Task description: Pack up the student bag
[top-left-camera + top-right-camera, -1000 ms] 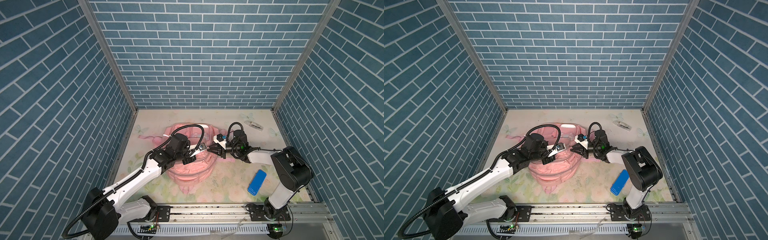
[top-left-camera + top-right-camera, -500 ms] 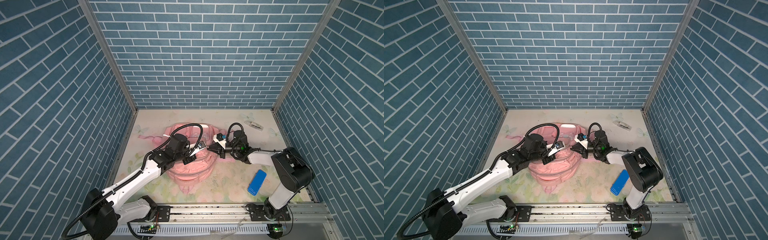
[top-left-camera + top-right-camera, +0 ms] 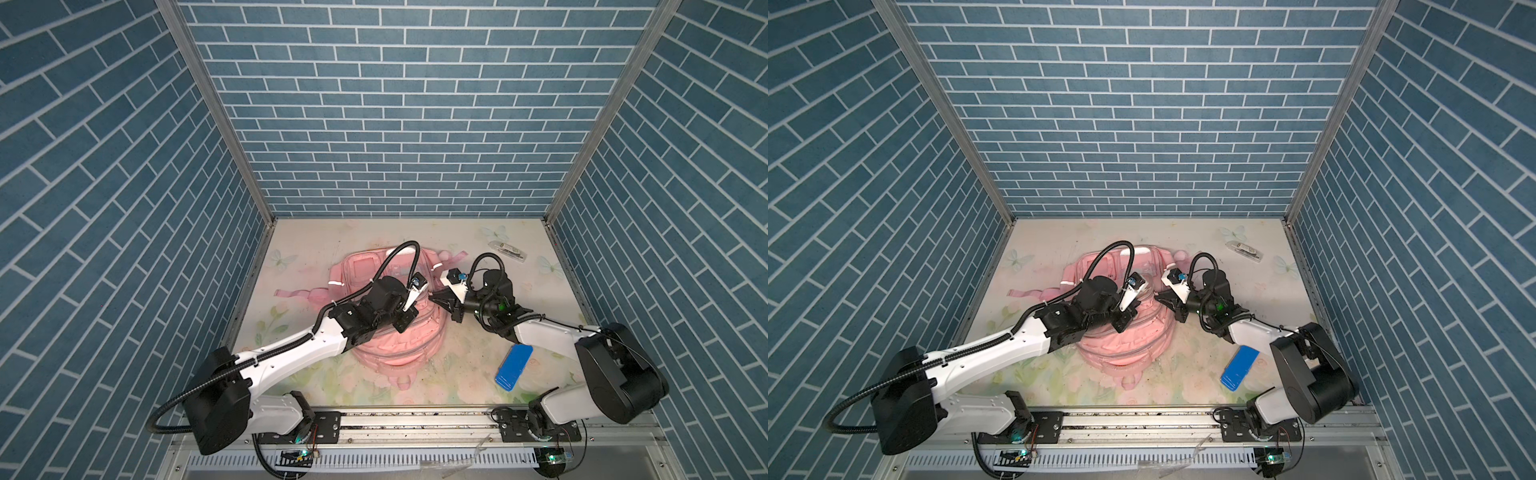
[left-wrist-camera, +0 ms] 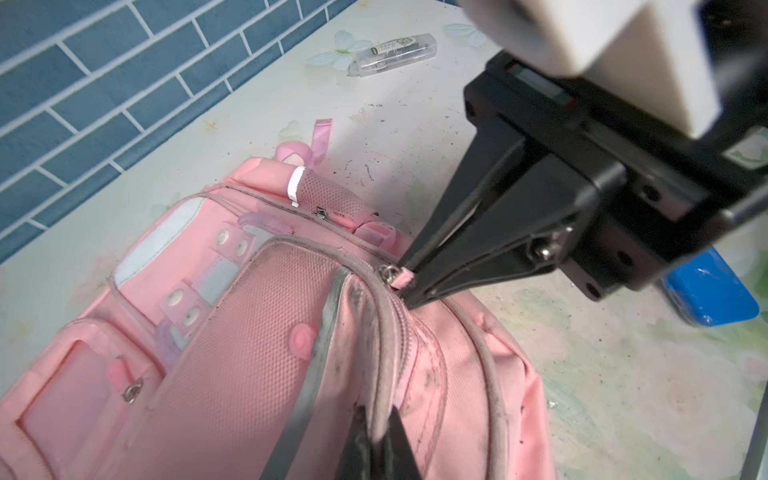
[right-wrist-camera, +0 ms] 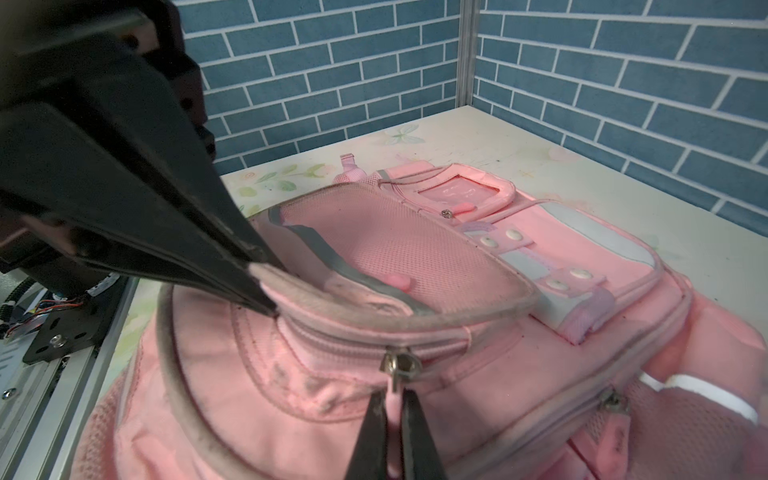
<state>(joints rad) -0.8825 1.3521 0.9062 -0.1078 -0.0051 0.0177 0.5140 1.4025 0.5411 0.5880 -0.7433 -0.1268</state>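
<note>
Right wrist view has the right gripper (image 5: 392,404) closed on the pink pull tab (image 5: 393,417) under the metal zip slider (image 5: 400,364) of the student bag (image 5: 540,374). The left gripper (image 5: 268,286) is clamped on the grey piped rim (image 5: 498,307) of the same front pocket. The tab is small and slick between thin tips, so a pull off the zip's line would likely strip it free. The slider may also bind where the track curves. If the rim hold slips, the soft bag would probably drag along instead of opening. The two grippers also work close together and could knock. In both top views the bag lies flat, front up, mid-table (image 3: 457,232) between the arms. Its long axis runs from rail to back wall, with the rounded end and its small loop (image 3: 405,382) toward the rail and the clear pocket window (image 3: 360,266) toward the wall.
</note>
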